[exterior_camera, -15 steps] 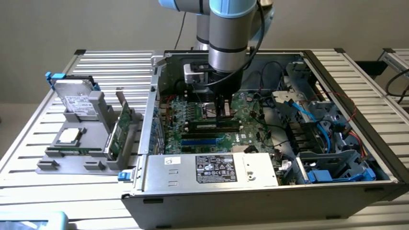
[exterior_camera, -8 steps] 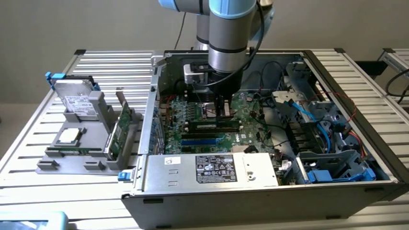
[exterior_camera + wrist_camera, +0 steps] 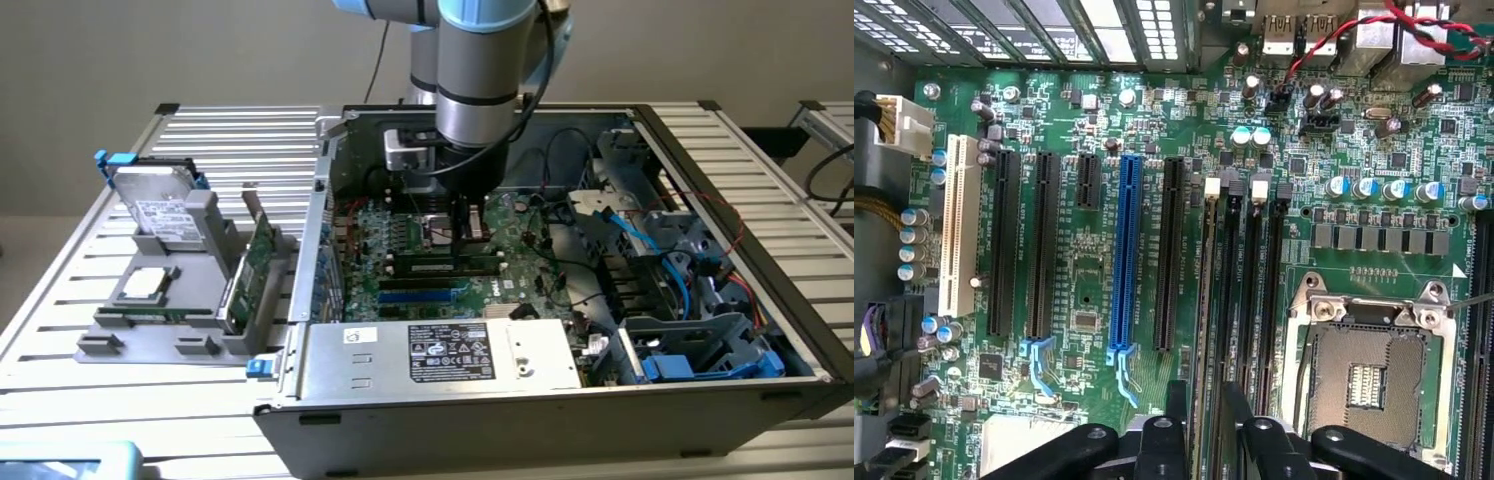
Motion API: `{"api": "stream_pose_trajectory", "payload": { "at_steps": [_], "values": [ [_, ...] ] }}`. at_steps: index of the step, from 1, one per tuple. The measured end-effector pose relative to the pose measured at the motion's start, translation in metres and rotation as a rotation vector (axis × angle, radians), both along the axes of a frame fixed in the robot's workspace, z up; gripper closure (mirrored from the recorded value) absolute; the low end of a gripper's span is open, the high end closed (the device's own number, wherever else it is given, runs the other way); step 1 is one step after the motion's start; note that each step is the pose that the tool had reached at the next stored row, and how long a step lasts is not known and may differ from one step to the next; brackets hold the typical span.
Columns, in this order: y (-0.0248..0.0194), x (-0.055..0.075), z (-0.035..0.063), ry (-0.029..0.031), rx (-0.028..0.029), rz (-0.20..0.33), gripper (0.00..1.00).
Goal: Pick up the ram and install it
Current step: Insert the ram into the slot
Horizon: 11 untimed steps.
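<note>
The ram (image 3: 447, 268) lies along a memory slot on the green motherboard (image 3: 400, 240) inside the open computer case. In the wrist view the ram (image 3: 1205, 300) shows edge-on, a thin strip standing in the slot nearest the black expansion slots. My gripper (image 3: 463, 238) hangs straight down over its middle. Around that strip my gripper (image 3: 1206, 398) is open, and the black fingers (image 3: 1176, 400) on either side stand slightly clear of it.
A grey holder (image 3: 107, 345) at the exterior view's left carries a hard drive (image 3: 160, 215), a silver CPU (image 3: 147, 285) and a broader green card (image 3: 254, 265). The power supply (image 3: 441, 352) borders the board. The CPU socket (image 3: 1369, 375) and blue slot (image 3: 1124, 260) flank the memory slots.
</note>
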State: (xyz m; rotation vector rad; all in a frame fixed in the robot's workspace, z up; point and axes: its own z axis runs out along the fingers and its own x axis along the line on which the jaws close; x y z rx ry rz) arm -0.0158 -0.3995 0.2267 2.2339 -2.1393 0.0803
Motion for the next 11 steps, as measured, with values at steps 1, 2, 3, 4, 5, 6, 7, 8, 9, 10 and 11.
{"api": "stream_pose_trajectory", "payload": {
  "at_steps": [1, 2, 3, 4, 5, 6, 7, 8, 9, 10, 11],
  "values": [
    [0.0000, 0.001, 0.0016, 0.0000, -0.0001, 0.000, 0.72],
    [0.0000, 0.001, 0.0028, 0.0000, 0.0000, 0.000, 0.72],
    [0.0000, 0.003, 0.0039, 0.0000, -0.0001, 0.000, 0.72],
    [0.0000, 0.004, 0.0048, 0.0000, 0.0000, 0.000, 0.72],
    [0.0000, 0.006, 0.0055, 0.0000, -0.0001, 0.000, 0.72],
    [0.0000, 0.007, 0.0063, 0.0001, -0.0001, 0.000, 0.72],
    [0.0000, 0.009, 0.0074, 0.0001, 0.0000, 0.000, 0.72],
    [0.0000, 0.010, 0.0085, 0.0004, 0.0000, 0.000, 0.72],
    [-0.0001, 0.011, 0.0092, 0.0010, -0.0001, 0.000, 0.72],
    [-0.0001, 0.011, 0.0093, 0.0015, 0.0000, 0.000, 0.72],
    [-0.0002, 0.011, 0.0092, 0.0019, 0.0002, 0.000, 0.72]
  ]
}}
